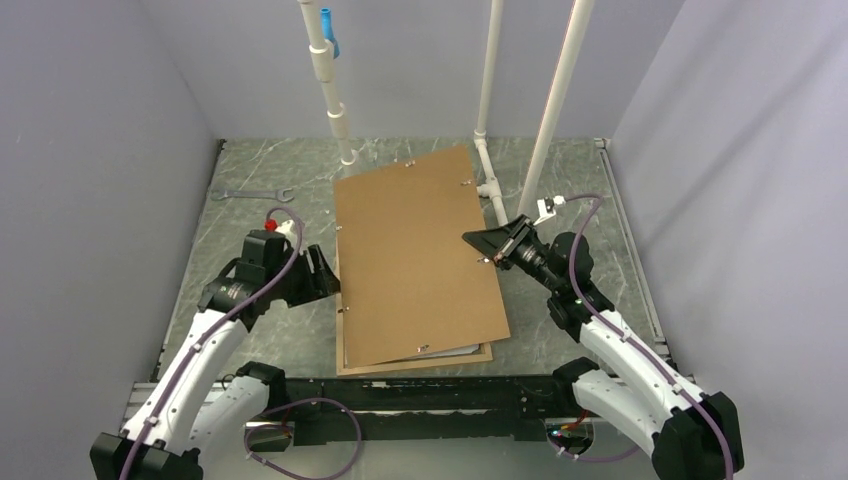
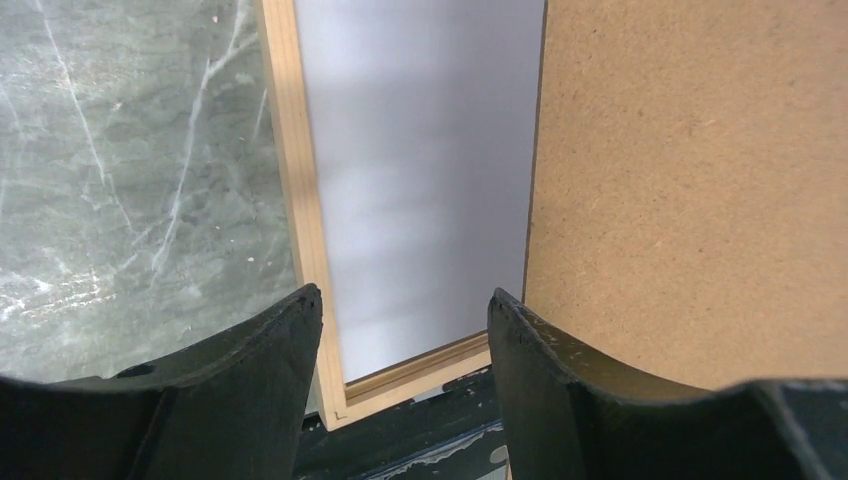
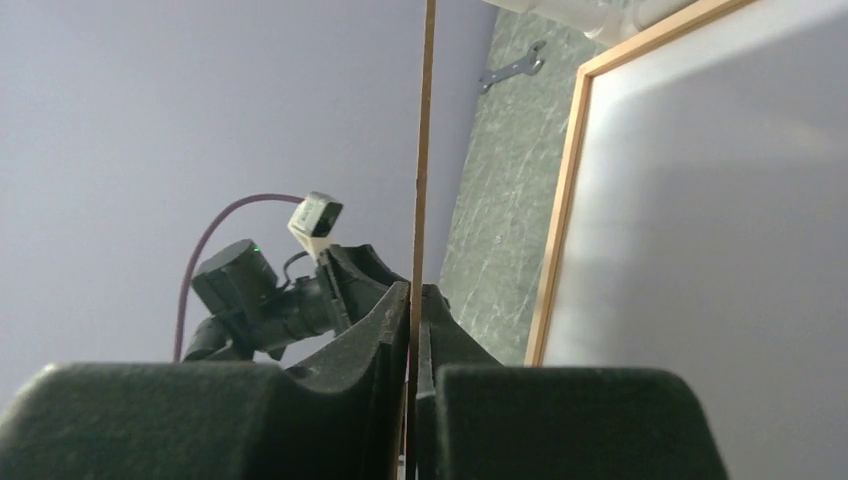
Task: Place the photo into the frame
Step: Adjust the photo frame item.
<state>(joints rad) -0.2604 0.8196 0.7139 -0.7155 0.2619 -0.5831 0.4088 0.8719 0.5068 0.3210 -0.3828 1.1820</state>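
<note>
step in hand: looks like closing up the back. the photo (image 2: pixel 420 170) already lies white side up inside the frame (image 2: pixel 285 150), and the brown backing board (image 1: pixel 415 255) goes over it.
right claw (image 3: pixel 412 300): pinched on the board's right edge, holding that side tilted up off the frame below it.
left claw (image 2: pixel 405 305): wide, holding nothing. the frame's near corner and the photo lie just under and ahead of it, with the board's edge to its right.
next move: i'd say the board sits skewed, so it needs turning square, then lowering flat into the frame.
</note>
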